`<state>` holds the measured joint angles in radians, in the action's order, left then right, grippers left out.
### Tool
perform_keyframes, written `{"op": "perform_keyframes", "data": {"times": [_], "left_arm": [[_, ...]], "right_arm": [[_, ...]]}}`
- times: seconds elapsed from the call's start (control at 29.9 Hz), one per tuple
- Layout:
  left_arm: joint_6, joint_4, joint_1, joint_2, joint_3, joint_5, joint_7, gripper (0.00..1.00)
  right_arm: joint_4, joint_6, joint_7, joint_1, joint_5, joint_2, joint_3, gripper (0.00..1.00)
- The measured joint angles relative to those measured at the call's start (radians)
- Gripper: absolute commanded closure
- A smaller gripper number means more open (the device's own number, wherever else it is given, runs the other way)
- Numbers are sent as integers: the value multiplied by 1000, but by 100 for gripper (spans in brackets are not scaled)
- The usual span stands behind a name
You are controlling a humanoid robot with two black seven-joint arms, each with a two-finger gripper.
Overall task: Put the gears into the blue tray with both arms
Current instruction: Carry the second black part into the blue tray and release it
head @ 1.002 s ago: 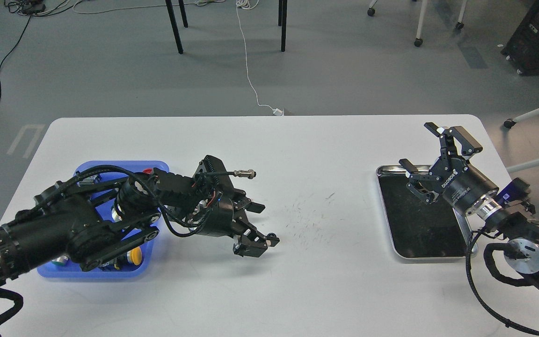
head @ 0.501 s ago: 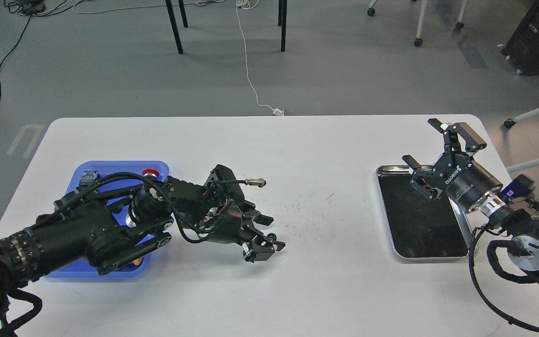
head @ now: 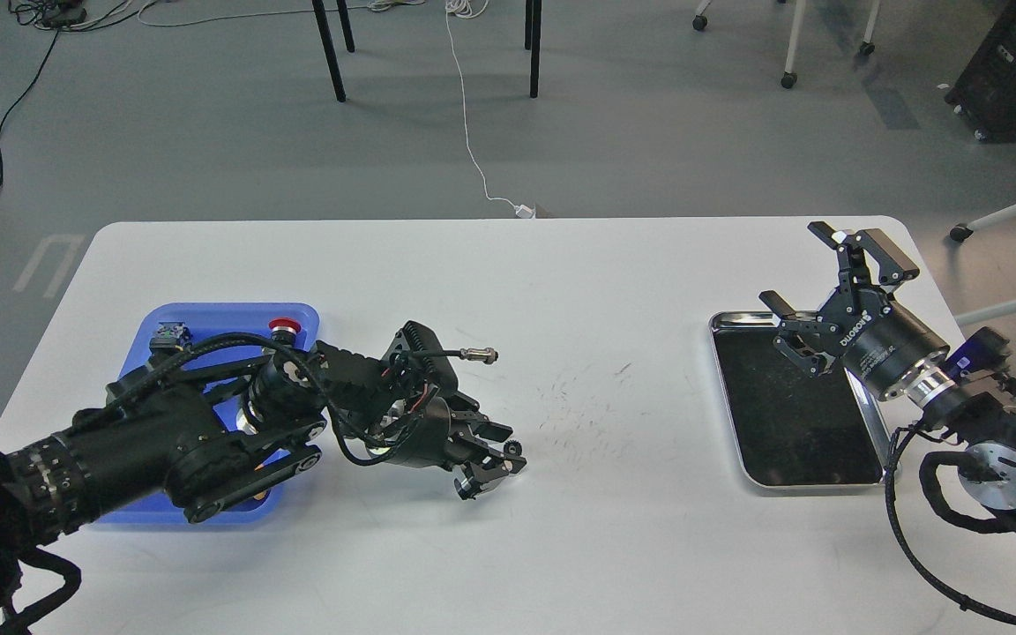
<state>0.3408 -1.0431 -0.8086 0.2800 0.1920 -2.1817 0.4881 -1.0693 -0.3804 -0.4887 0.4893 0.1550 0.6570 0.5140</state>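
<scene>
A tiny black gear [head: 515, 448] lies on the white table, right of the blue tray [head: 208, 313]. My left gripper [head: 499, 450] reaches low over the table, one finger on each side of the gear with a narrow gap left, so it is still open. The left arm lies across the blue tray and hides much of it. Far to the right, my right gripper [head: 825, 287] hangs wide open and holds nothing, over the far edge of the silver tray [head: 781, 423]. No gear shows in either tray.
In the blue tray's far part sit a red-capped push-button [head: 283, 327] and a dark small part [head: 171, 335]. Scuff marks [head: 578, 406] speckle the table's middle. Chair legs and cables are on the floor beyond the table's far edge.
The left gripper moved right, sank toward the table and narrowed its fingers around the gear. The right gripper shifted slightly right, then stayed still and open.
</scene>
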Motion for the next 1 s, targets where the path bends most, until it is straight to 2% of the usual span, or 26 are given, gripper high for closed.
{"op": "perform_keyframes", "data": {"times": [0.27, 0.4, 0.57, 0.73, 0.87, 1.0], "left_arm": [[1, -2, 0, 1, 0, 0, 1, 85], [2, -56, -17, 48, 15, 0, 1, 84], [1, -203, -72, 239, 32, 0, 1, 83], [0, -322, -75, 493, 27, 0, 1, 83], [-21, -338, -32, 647, 10, 0, 1, 82], [-64, -332, 33, 711, 4, 0, 1, 82]], "right_arm": [[0, 0, 0, -1, 0, 0, 0, 1], [2, 0, 0, -1, 0, -3, 0, 1], [5, 0, 0, 7, 1, -15, 0, 1], [6, 1, 0, 22, 2, -21, -4, 1], [6, 2, 0, 23, 1, -22, -1, 1], [4, 1, 0, 23, 1, -23, 1, 1]]}}
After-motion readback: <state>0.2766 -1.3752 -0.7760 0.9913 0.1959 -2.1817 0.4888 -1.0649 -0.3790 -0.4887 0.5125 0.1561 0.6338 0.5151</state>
